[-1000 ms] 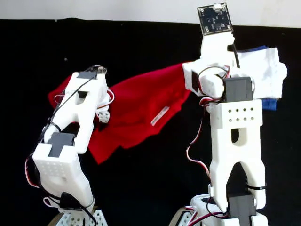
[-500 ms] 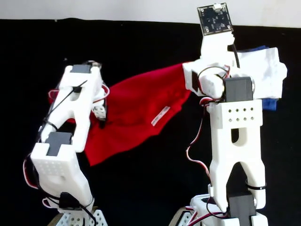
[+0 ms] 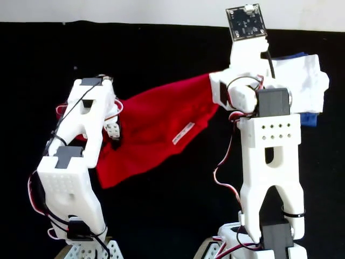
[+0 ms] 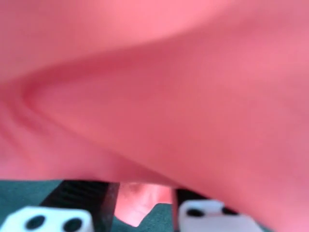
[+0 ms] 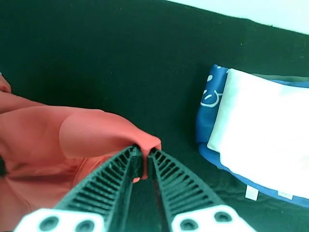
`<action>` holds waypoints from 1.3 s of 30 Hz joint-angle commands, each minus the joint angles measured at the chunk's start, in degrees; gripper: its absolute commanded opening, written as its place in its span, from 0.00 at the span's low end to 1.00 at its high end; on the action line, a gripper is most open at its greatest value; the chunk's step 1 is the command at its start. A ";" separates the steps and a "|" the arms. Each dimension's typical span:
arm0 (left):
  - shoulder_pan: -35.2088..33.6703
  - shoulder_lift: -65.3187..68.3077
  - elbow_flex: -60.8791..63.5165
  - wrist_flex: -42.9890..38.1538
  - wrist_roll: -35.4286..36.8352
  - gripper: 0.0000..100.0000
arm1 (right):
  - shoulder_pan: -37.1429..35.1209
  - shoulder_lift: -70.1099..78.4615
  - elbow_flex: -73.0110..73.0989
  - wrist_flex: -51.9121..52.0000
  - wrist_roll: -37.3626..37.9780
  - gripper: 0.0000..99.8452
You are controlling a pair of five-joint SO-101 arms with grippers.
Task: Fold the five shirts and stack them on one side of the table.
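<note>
red shirt (image 3: 156,127) | right corner clamped in right end effector (image 5: 143,154); left end effector (image 4: 142,200) at its left end, grip: cannot tell

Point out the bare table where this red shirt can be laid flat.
Bare black table lies between the left arm and the right arm, in front of the stretched red shirt, and along the far edge beyond it. The far right corner is crowded: the folded stack, white on blue, sits there.

Folded stack (image 3: 310,81) sits on the table (image 3: 161,216), right of the shirt (image 3: 156,127).
</note>
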 commanded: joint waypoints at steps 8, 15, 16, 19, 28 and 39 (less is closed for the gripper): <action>-0.92 -10.68 -1.36 1.32 0.09 0.02 | 0.75 -0.22 -0.13 0.31 0.62 0.01; -1.01 -9.27 -1.45 1.32 0.00 0.02 | 0.75 -0.22 -0.13 0.31 0.62 0.01; -1.36 -9.10 -1.45 1.23 0.00 0.04 | 0.75 -0.22 -0.13 0.31 0.62 0.01; -3.74 -9.01 -1.89 -1.14 -1.05 0.08 | 0.75 -0.22 -0.13 0.31 0.62 0.01; -5.93 -9.63 -2.42 -4.13 -3.52 0.09 | 0.66 -0.22 -0.13 0.31 0.62 0.01; -5.85 -9.01 -14.64 4.66 -3.52 0.10 | 0.66 -0.22 -0.13 0.31 0.62 0.01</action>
